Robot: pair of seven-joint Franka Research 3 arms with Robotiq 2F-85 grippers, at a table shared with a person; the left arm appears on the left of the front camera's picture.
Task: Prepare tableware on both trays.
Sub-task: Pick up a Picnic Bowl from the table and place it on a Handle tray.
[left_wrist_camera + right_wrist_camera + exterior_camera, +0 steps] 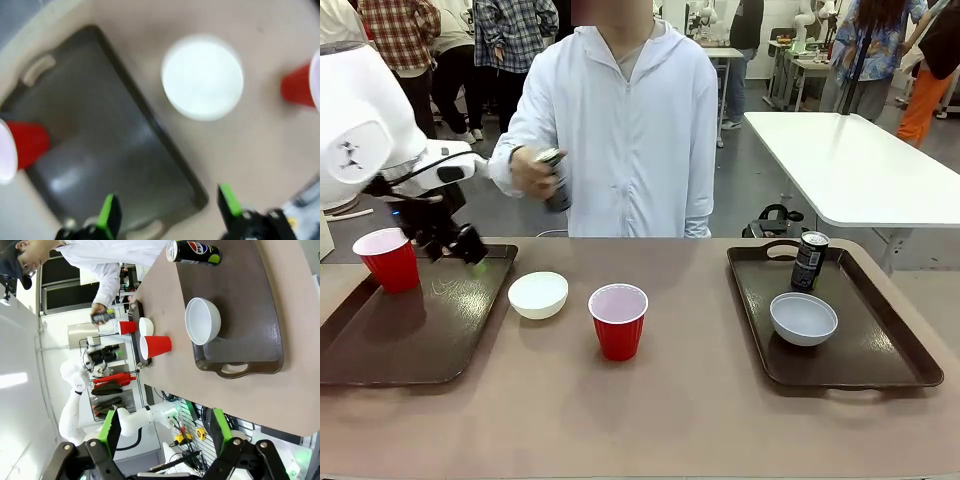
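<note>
Person's hand [530, 172] round slim dark can [557, 185]; L gripper [167, 202] agape over glossy brown tray [100, 140].

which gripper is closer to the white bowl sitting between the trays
Left. The left gripper hovers over the left tray's near corner, beside the white bowl; the right gripper hangs out past the right tray.
</note>
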